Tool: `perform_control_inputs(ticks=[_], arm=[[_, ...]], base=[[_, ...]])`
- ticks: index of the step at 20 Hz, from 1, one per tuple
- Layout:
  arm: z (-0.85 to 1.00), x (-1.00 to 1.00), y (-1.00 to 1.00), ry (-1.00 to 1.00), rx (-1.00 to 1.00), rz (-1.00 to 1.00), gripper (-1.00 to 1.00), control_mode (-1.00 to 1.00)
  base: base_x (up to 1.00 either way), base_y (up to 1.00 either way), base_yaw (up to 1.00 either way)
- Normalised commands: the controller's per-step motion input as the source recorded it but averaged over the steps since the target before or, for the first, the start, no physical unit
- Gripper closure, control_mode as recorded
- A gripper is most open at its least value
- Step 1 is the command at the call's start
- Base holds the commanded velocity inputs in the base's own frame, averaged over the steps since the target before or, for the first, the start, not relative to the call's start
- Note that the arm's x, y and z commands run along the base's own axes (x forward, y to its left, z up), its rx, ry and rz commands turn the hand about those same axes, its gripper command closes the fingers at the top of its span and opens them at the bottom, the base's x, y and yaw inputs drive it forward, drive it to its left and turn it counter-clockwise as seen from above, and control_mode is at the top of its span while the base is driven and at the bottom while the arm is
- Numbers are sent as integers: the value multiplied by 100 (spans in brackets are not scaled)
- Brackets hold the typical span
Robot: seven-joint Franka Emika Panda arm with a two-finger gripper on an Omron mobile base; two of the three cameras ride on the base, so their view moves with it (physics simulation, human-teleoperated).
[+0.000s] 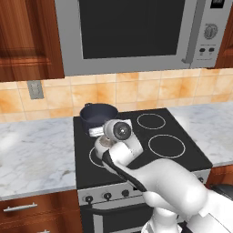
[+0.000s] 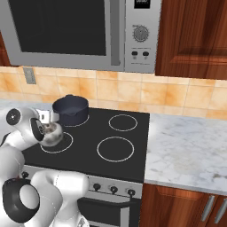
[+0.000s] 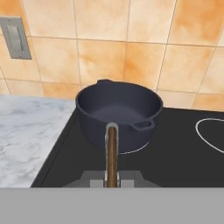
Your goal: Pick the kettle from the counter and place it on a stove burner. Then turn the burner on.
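Kettle (image 2: 52, 134) hangs from claw (image 3: 112, 181) above front-left stove burner (image 2: 56, 142).

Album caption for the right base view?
White robot arm holds small silvery kettle over front-left burner ring, beside dark blue-grey pot.

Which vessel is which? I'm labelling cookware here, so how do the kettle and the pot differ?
The kettle is small, rounded and silvery; the pot is larger, dark blue-grey and straight-walled. The kettle has a thin arched handle over its top, held by the end effector; the pot has side handles and sits free. The kettle is over the front left ring; the pot is on the rear left. Both are on the cooktop's left side.
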Motion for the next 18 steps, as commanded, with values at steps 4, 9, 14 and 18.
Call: perform_control_inputs(ticks=[4, 9, 14, 18], arm=[[-12, 0, 0, -4, 0, 0, 100, -100], [-14, 0, 0, -2, 0, 0, 100, -100], [-9, 0, 0, -1, 0, 0, 100, -100], [-5, 4, 0, 0, 0, 0, 100, -100]], base=[[0, 0, 0], [0, 0, 0], [0, 0, 0], [0, 0, 0]])
